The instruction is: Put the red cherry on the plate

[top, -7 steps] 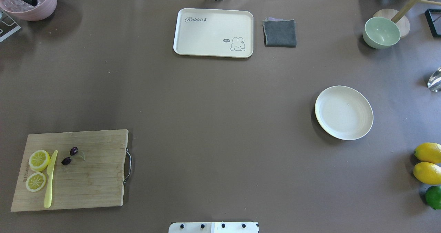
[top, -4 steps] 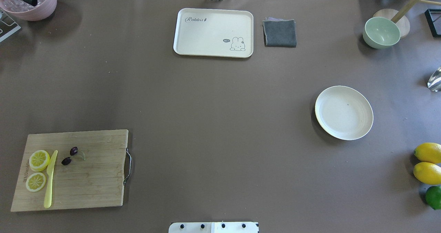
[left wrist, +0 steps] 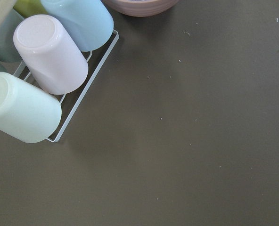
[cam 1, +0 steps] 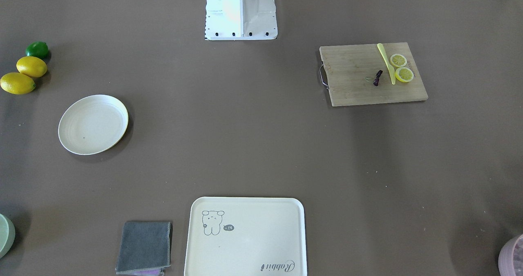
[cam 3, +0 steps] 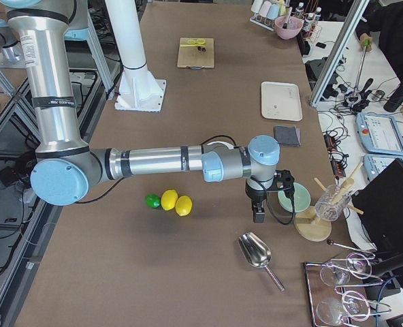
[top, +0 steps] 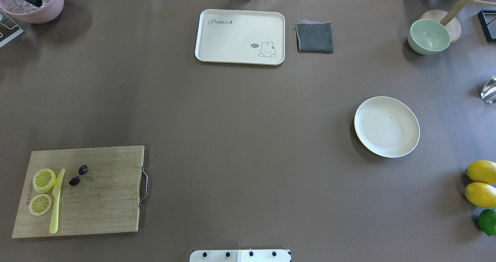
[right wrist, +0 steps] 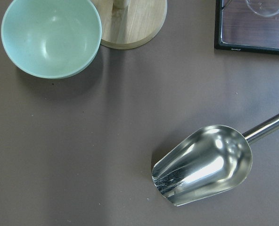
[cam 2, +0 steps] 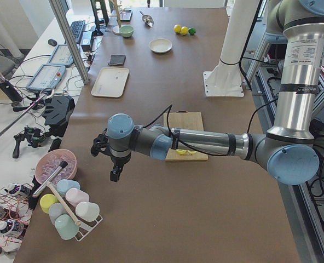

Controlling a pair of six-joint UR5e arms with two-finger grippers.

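The red cherry (top: 74,181) (cam 1: 377,78), two dark berries on a pale stem, lies on a wooden cutting board (top: 97,200) at the near left. The round cream plate (top: 386,126) (cam 1: 93,124) sits bare on the right side of the table. Neither gripper shows in the overhead or front-facing views. The left gripper (cam 2: 115,174) hangs over the table's far left end near a cup rack; the right gripper (cam 3: 259,215) hangs over the far right end near a green bowl. Whether either is open or shut, I cannot tell.
Two lemon slices (top: 44,180) and a yellow knife (top: 56,202) share the board. A rabbit tray (top: 240,33) and grey cloth (top: 314,37) lie at the back. Green bowl (top: 429,36), lemons (top: 481,171), lime (top: 487,221) and metal scoop (right wrist: 205,165) are on the right.
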